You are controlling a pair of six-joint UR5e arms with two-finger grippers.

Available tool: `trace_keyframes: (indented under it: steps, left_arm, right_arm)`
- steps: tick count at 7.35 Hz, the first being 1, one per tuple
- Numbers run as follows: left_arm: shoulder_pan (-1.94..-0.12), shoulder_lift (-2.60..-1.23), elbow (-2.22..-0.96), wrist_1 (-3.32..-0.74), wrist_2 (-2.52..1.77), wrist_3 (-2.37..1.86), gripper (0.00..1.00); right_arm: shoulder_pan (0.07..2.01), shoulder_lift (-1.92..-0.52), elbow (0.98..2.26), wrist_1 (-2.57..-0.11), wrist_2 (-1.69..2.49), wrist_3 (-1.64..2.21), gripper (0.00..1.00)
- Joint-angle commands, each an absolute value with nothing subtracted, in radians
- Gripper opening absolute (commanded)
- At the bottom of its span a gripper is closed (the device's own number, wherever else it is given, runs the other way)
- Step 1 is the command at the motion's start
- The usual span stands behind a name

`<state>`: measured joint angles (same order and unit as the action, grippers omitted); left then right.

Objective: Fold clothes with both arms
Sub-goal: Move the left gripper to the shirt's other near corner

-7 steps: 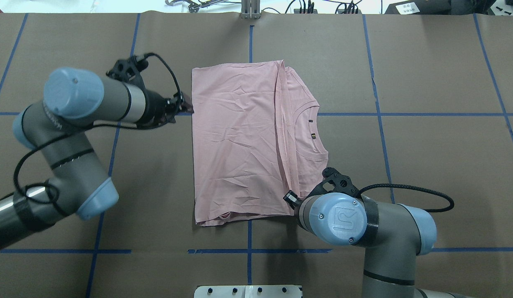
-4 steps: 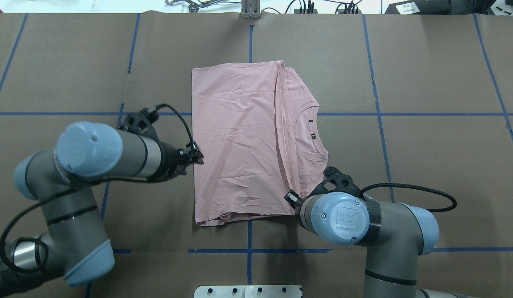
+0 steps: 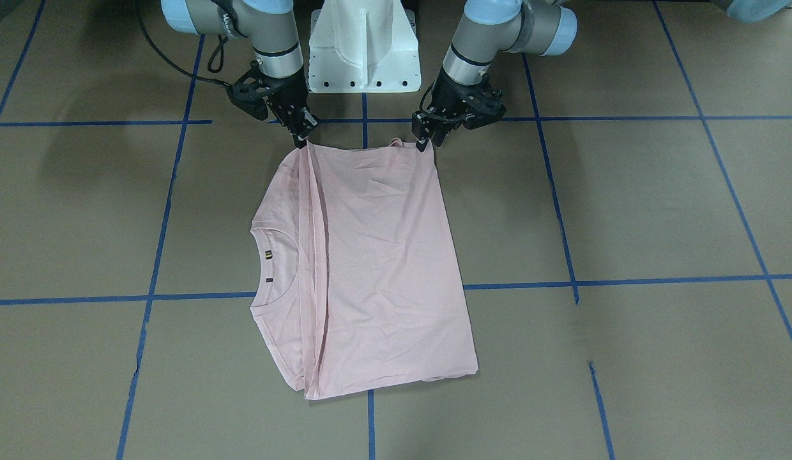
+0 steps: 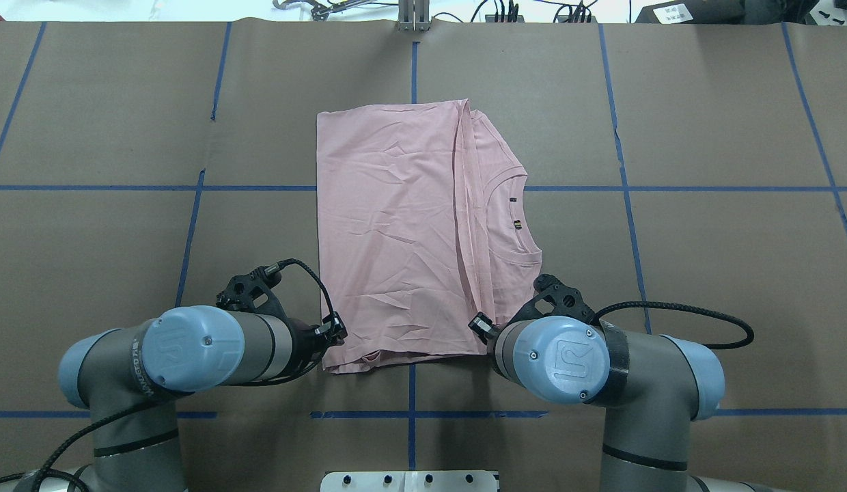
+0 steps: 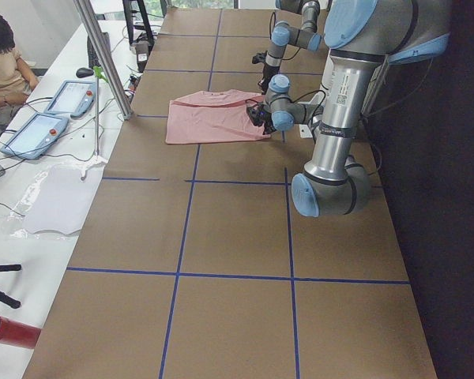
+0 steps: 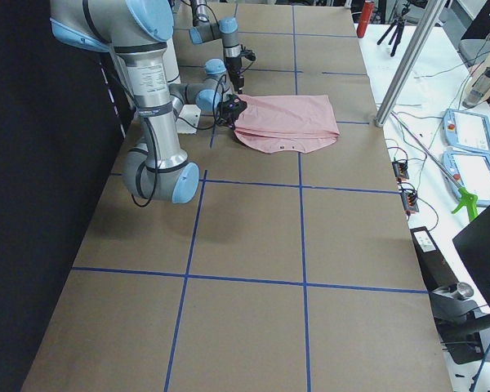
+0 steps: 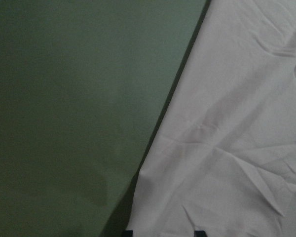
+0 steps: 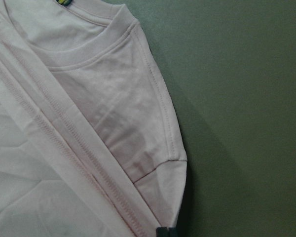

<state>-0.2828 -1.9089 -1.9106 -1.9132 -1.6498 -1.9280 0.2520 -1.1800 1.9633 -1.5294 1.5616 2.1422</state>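
With the T-shirt [image 3: 383, 268] flat on the counter [image 3: 626, 204] at frame centre, I'd ease my spread left gripper [image 3: 428, 137] over its upper-right corner and pinch every layer, level with the right gripper [image 3: 303, 135] at the upper-left corner, which is shut.

My left arm [image 4: 191, 348] is tucked in close to the base. Its forearm lies level and points inward, and the wrist bends down so the left tool [image 3: 428, 139] aims steeply downward with its fingertips [image 7: 201, 233] parted. My right arm [image 4: 567, 359] mirrors it from the other side, wrist turned down, and the right tool [image 3: 304, 137] is low with its fingertips [image 8: 167, 232] drawn together. The two tools sit about level with each other and well apart.
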Motion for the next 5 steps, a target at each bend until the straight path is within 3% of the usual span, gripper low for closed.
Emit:
trace_keyframes:
  steps: [1, 2, 3, 4, 5]
  left_arm:
    - [-0.255, -1.907, -1.908, -1.868, -1.644, -1.931, 0.5]
    - [-0.253, -1.908, -1.907, -1.867, -1.644, -1.931, 0.41]
    - [-0.253, -1.913, -1.907, -1.867, -1.646, -1.933, 0.14]
    - [-0.253, -1.916, -1.905, -1.867, -1.646, -1.931, 0.0]
    - [-0.25, -1.916, -1.901, -1.867, -1.646, -1.931, 0.0]
  right_arm:
    - [0.255, -1.178, 1.962, -1.529, 1.562, 2.14, 0.0]
    - [0.255, -1.177, 1.96, -1.529, 1.562, 2.14, 0.0]
    - [0.256, -1.178, 1.96, -1.529, 1.562, 2.138, 0.0]
    - [0.256, -1.177, 1.962, -1.528, 1.562, 2.138, 0.0]
    - [0.256, -1.175, 1.962, -1.528, 1.562, 2.138, 0.0]
